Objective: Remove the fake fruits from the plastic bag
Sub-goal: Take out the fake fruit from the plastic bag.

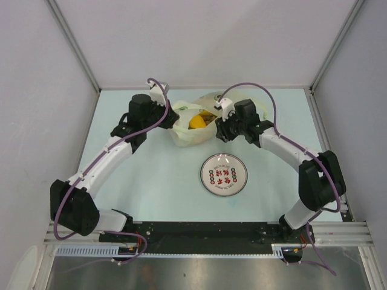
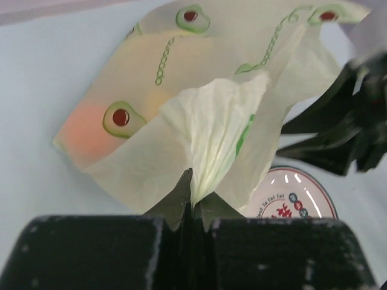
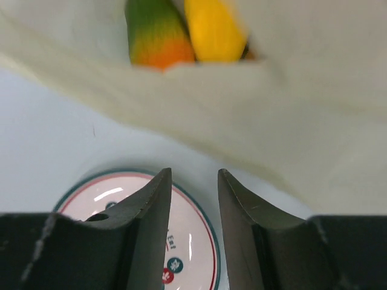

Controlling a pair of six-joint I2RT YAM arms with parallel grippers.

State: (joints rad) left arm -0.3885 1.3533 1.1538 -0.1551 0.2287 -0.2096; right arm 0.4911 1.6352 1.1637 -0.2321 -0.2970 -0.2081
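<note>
Pinching plastic bag, left end effector, right end effector spread, white plate nearby

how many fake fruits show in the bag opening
2: a green-and-orange plastic mango and a yellow plastic fruit beside it, both in the mouth of the crinkled pale cream plastic bag. More may be hidden inside.

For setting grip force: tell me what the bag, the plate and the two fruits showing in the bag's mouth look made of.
Plastic bag: thin translucent film, pale yellow, crinkling into fine folds where pinched.
Plate: glossy white, hard-looking, with light glints; ceramic or melamine, unclear.
Mango and yellow fruit: smooth, saturated colour, probably moulded plastic.
</note>
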